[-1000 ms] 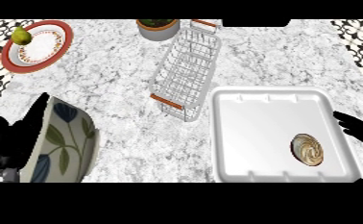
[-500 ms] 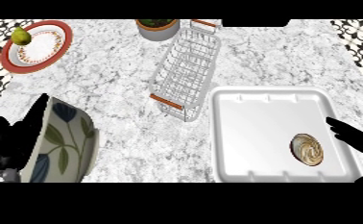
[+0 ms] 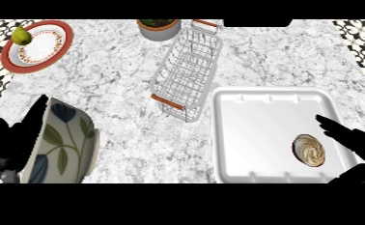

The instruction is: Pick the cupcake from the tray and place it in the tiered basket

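Right now we see the cupcake (image 3: 310, 150) sitting in the white tray (image 3: 264, 122), toward its near right part, its swirled top facing up. Our right hand (image 3: 345, 137) reaches over the tray's right edge with fingers straight and spread, just beside the cupcake, holding nothing. Nothing lies between them. The wire basket (image 3: 187, 68) with orange handles stands left of the tray on the marbled counter (image 3: 114, 84). Our left hand (image 3: 20, 134) rests open at the left edge, beside a leaf-patterned bowl (image 3: 64, 147). Farther back are a red-rimmed plate (image 3: 43, 50) bearing a pear (image 3: 21, 36), and a potted plant (image 3: 158, 27)
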Robot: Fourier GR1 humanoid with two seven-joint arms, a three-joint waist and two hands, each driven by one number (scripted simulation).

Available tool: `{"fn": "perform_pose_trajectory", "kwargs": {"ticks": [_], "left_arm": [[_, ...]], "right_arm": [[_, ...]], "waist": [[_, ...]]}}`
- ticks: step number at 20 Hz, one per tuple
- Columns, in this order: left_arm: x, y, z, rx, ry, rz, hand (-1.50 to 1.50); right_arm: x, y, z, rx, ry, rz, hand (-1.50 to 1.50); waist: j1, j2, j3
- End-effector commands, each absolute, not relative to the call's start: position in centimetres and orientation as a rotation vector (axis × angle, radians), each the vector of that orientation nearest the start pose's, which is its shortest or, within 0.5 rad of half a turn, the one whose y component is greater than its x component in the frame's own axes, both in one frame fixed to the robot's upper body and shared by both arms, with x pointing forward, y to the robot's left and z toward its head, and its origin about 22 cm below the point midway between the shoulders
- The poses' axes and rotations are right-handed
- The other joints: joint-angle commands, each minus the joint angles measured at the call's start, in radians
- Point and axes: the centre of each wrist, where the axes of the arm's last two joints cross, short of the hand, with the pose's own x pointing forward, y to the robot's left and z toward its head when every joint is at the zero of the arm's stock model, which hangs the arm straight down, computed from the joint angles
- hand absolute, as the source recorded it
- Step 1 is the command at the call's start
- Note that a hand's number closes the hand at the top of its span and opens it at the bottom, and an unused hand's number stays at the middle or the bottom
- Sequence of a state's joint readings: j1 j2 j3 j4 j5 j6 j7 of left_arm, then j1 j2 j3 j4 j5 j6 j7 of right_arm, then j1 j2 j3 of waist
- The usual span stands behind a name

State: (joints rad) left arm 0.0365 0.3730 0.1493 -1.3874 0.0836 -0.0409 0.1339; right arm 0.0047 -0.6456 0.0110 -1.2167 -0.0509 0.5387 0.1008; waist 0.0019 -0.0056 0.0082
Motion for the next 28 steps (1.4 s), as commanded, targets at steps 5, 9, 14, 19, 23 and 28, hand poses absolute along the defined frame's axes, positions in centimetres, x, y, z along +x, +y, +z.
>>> {"fn": "perform_pose_trajectory", "kwargs": {"ticks": [5, 9, 14, 19, 23, 28], "left_arm": [[22.6, 36.0, -2.6, 0.269, -1.187, -0.064, 0.0], [21.7, 35.9, -1.4, 0.263, -1.194, -0.08, 0.0], [22.2, 35.8, -1.9, 0.263, -1.194, -0.066, 0.0], [21.7, 37.1, -2.1, 0.289, -1.187, -0.049, 0.0], [21.7, 36.6, -2.8, 0.287, -1.2, -0.06, 0.0], [21.9, 36.8, -3.0, 0.29, -1.195, -0.062, 0.0]], "right_arm": [[23.0, -41.0, -0.9, -0.074, -0.916, 0.622, -1.5], [24.5, -41.0, -1.9, -0.056, -0.922, 0.62, -1.5], [24.4, -37.2, -3.7, -0.042, -0.916, 0.655, -1.5], [23.7, -36.9, -3.4, 0.012, -0.922, 0.697, 1.5], [24.1, -34.3, -3.7, -0.033, -1.071, 0.671, 1.5], [21.3, -37.0, -4.4, -0.094, -1.113, 0.577, 1.5]], "waist": [[-0.003, 0.006, -0.008], [0.005, 0.006, -0.008], [0.002, 0.007, -0.008], [-0.003, 0.007, -0.009], [-0.005, 0.007, -0.009], [-0.012, 0.006, -0.009]]}}
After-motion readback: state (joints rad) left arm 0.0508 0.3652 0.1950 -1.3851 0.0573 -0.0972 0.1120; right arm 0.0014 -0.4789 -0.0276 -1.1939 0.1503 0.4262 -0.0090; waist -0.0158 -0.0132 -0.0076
